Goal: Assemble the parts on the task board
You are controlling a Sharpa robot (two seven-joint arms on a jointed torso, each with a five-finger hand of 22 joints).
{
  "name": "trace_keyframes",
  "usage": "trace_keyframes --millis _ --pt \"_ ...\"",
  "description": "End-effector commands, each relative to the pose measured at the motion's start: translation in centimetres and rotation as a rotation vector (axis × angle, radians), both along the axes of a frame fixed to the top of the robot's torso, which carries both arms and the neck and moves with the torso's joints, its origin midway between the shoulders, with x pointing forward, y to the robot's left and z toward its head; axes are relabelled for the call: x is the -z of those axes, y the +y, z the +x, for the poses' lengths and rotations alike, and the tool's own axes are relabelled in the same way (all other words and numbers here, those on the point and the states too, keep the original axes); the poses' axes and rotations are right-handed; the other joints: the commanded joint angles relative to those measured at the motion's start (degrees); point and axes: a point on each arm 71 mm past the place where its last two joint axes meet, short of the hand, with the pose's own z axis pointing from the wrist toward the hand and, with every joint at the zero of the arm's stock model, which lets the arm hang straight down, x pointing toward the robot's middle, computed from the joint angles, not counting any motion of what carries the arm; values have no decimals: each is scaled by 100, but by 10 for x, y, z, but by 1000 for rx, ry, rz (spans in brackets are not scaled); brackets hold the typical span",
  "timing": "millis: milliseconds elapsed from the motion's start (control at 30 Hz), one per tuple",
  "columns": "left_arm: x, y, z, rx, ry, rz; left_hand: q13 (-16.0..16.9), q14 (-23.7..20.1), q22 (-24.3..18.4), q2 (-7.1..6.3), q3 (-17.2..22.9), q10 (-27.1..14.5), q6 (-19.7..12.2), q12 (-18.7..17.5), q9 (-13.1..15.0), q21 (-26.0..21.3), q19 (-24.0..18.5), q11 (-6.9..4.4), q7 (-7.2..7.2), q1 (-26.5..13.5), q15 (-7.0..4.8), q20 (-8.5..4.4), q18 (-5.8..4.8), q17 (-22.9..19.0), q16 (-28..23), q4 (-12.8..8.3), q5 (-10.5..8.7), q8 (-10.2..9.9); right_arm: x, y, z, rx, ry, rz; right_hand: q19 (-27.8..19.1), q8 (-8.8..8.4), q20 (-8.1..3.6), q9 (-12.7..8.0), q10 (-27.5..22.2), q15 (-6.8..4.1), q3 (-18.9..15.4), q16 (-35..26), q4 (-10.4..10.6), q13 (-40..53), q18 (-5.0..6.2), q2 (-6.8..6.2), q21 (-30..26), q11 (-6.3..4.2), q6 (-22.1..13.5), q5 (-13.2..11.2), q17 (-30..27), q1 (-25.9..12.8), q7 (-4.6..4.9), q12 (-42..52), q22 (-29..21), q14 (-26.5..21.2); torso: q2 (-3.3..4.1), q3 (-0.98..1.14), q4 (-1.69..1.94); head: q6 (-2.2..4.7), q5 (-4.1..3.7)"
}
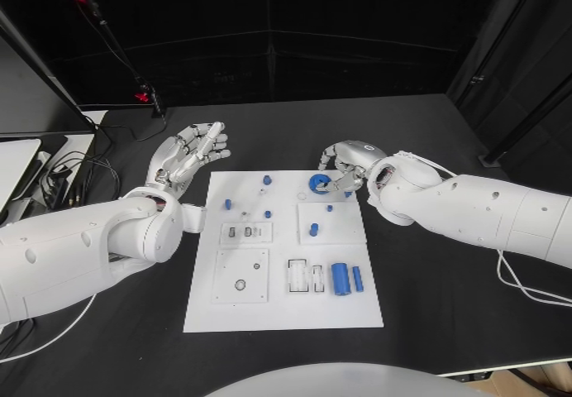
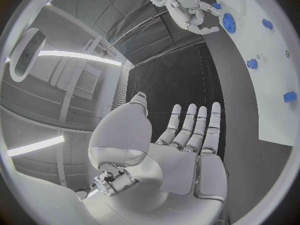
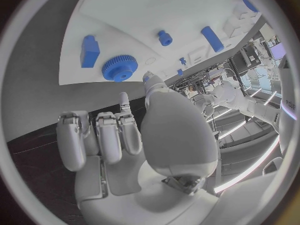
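Currently the left hand (image 1: 191, 153) is raised over the black desk (image 1: 453, 273) just off the far-left corner of the white task board (image 1: 283, 314), fingers straight and spread, nothing in it. The left wrist view shows its palm (image 2: 181, 170) bare and the fingers (image 2: 201, 127) side by side, extended.

On the task board, left to right: a small blue peg (image 1: 228, 203) stands near the left edge. Two more small blue pegs sit further in, one near the far edge (image 1: 267, 179) and one (image 1: 267, 214) just behind a small raised white plate (image 1: 247, 233) that carries dark sockets. A larger raised white plate (image 1: 240, 275) lies nearer the near-left corner. A blue piece (image 1: 315, 229) stands on a square white plate (image 1: 337, 236) in the right half. A blue gear (image 1: 320, 184) lies flat near the far-right corner. Near the right edge, a blue cylinder (image 1: 341, 278) and a thinner blue bar (image 1: 358, 279) lie side by side, next to white slotted holders (image 1: 307, 277).

The right hand (image 1: 347, 162) is at the far-right corner of the board, fingers curled inward beside the gear. In the right wrist view the fingers (image 3: 100, 137) are folded in with nothing between them; the gear (image 3: 119, 68) lies free on the board, apart from the hand, with a blue block (image 3: 89, 51) next to it.
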Motion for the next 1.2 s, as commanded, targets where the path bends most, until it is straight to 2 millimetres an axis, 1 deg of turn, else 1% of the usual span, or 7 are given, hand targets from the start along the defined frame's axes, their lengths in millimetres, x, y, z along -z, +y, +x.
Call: trace_keyframes --millis 33,300,500,600,833,1067,1200 --pt "-14 -2 -5 30 -194 -51 -4 8 -5 53 -36 38 19 11 -6 -2 -35 15 864 15 28 3 49 3 -33 14 23 -19 1 1 2 24 6 -57 608 -55 -51 -22 596 -30 48 14 -2 1506 -40 2 19 -57 22 -28 1506 41 -19 14 1507 596 1 0 4 -8 8" --pt "-14 -1 -5 29 -194 -50 -5 8 -5 56 -42 39 18 11 -6 -1 -36 15 863 22 28 3 48 3 -34 15 40 -22 2 2 5 53 8 -59 608 -200 -92 -103 596 -63 129 14 -7 1506 -40 29 19 -82 -3 -41 1506 70 -36 14 1507 596 0 5 3 -10 21" --pt "-14 -2 -5 29 -194 -50 -5 8 -4 56 -43 39 17 11 -6 1 -35 15 864 23 28 3 48 3 -34 15 43 -22 4 3 8 67 19 -68 608 -228 -100 -123 596 -69 162 14 -8 1506 -40 51 19 -84 43 -59 1506 75 -35 14 1507 596 -2 4 -9 -34 29" --pt "-14 -2 -5 29 -193 -50 -5 8 -8 57 -45 39 14 11 -6 -3 -41 15 864 25 29 3 48 2 -35 15 48 -24 5 4 9 74 24 -71 608 -281 -105 -152 596 -71 184 14 -11 1506 -40 65 19 -85 29 -68 1506 85 -34 14 1507 596 6 4 2 -29 23" --pt "-14 -1 -5 27 -193 -49 -5 8 -8 57 -45 39 14 11 -6 -3 -41 15 864 25 29 3 48 2 -35 15 48 -24 7 5 11 84 42 -84 608 -324 -109 -178 596 -76 202 14 -6 1506 -40 91 19 -92 73 -84 1506 59 -44 14 1507 596 -3 2 -6 -58 34" --pt "-14 -1 -5 27 -192 -49 -5 7 -9 59 -47 39 13 10 -6 -3 -43 15 864 26 29 3 48 2 -35 16 50 -25 9 6 12 84 56 -95 608 -463 -141 -254 596 -114 215 14 -9 1506 -40 88 19 -138 270 -90 1506 11 -95 14 1507 596 -2 3 -2 -72 31" --pt "-14 -1 -5 27 -192 -49 -5 7 -11 60 -50 39 11 10 -7 -5 -46 15 864 27 29 3 47 2 -35 16 54 -27 10 7 13 85 64 -100 608 -593 -175 -316 596 -146 243 14 -11 1506 -40 106 19 -170 493 -87 1506 16 -126 14 1507 596 -6 4 0 -80 6"
